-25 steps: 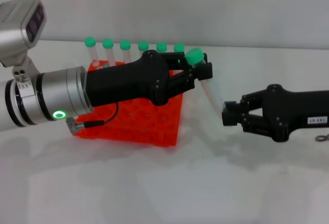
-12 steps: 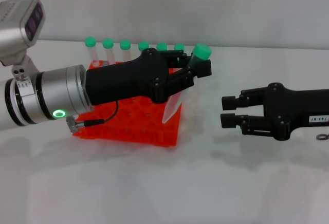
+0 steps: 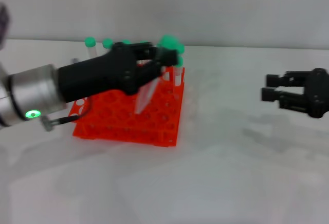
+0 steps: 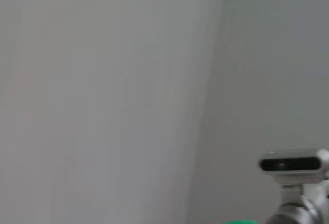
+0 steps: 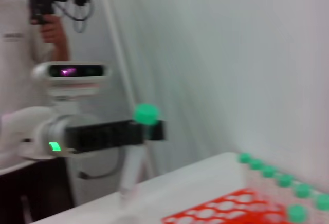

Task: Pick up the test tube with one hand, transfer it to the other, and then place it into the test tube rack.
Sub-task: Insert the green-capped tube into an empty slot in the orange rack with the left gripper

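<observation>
Left gripper holds a capped tube over the rack; right gripper waits empty.

The left gripper (image 3: 163, 59), on the silver-sleeved arm, is clamped just under the green cap of the test tube (image 3: 146, 91), which hangs tilted above the test tube rack (image 3: 128, 117), its clear tip over the grid's holes. More green-capped tubes (image 3: 90, 45) stand along the rack's far row. Well apart on the white tabletop (image 3: 231, 172), the right gripper (image 3: 268, 94) hovers with its fingers spread, holding nothing.

Right wrist view | we see the left gripper (image 5: 146, 131) holding the test tube (image 5: 134, 154) tilted | test tube rack (image 5: 234, 211) beside
</observation>
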